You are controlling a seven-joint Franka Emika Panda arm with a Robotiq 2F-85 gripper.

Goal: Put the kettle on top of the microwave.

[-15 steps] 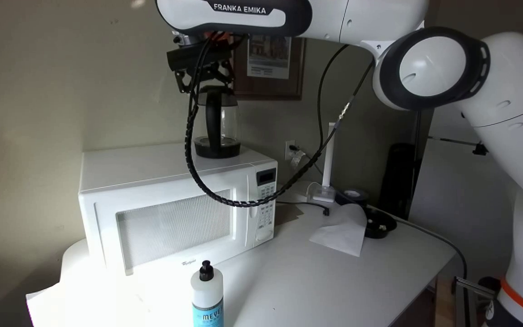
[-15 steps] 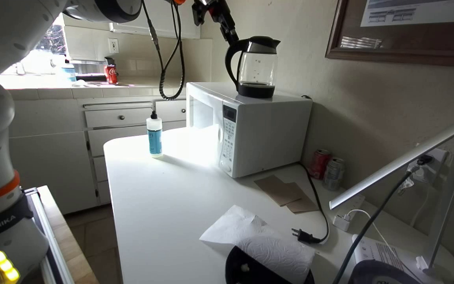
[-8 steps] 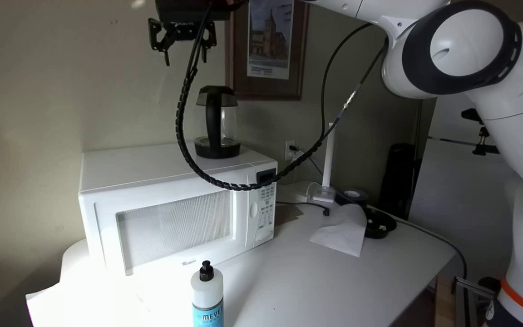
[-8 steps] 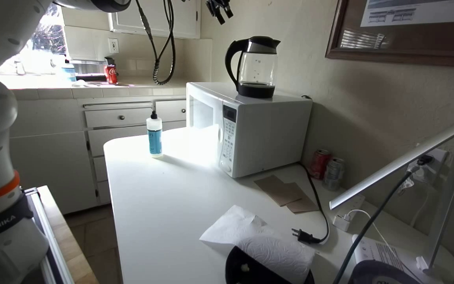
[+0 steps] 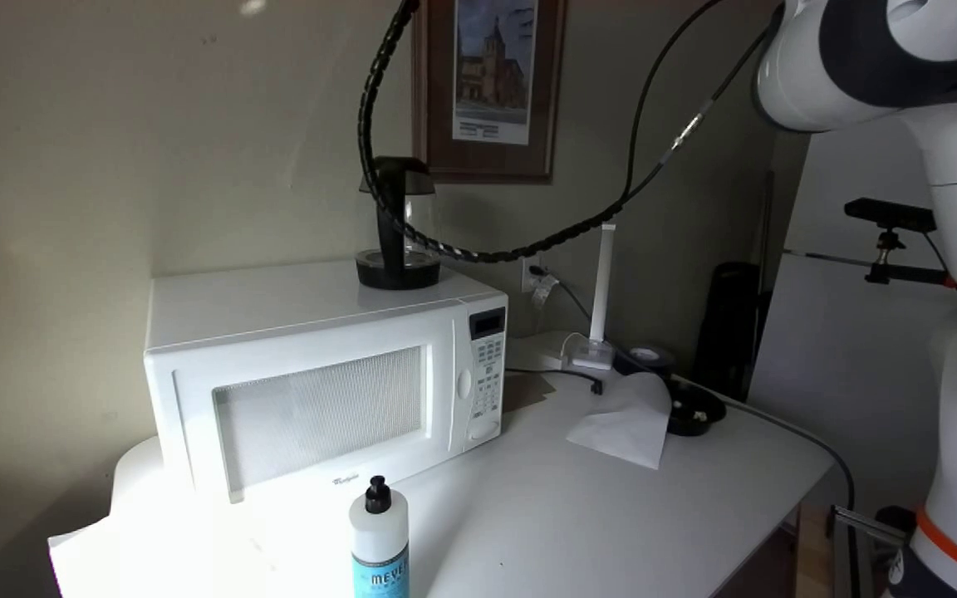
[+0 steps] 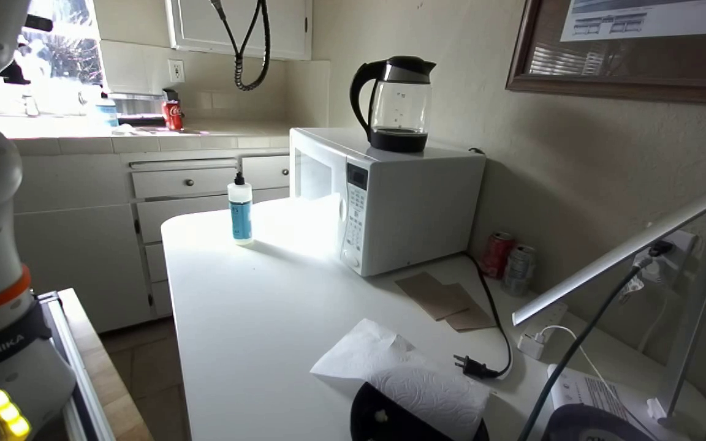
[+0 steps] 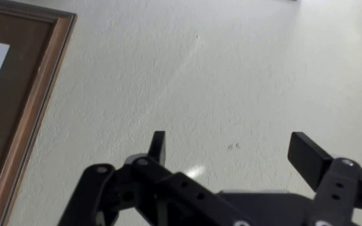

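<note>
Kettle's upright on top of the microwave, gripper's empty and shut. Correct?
Not shut: the wrist view shows the gripper open, jaws wide apart. Rest of it is right: gripper empty, kettle upright on top of the microwave.

In an exterior view the camera looks mildly down at the microwave (image 5: 325,386), facing its door at a slant, with it at eight o'clock; the Meyer bottle (image 5: 379,540) sits close at seven. In an exterior view the look runs along the table (image 6: 255,343), past the microwave's control panel (image 6: 355,214) towards the kitchen window (image 6: 68,49) at ten — desk lamp (image 6: 622,255) near at three. Both exterior views share microwave, glass kettle (image 6: 399,104), Meyer bottle and framed print (image 5: 491,91). The wrist view faces the wall (image 7: 206,94) — gripper (image 7: 228,138) close at five, the same framed print upside down at nine.
</note>
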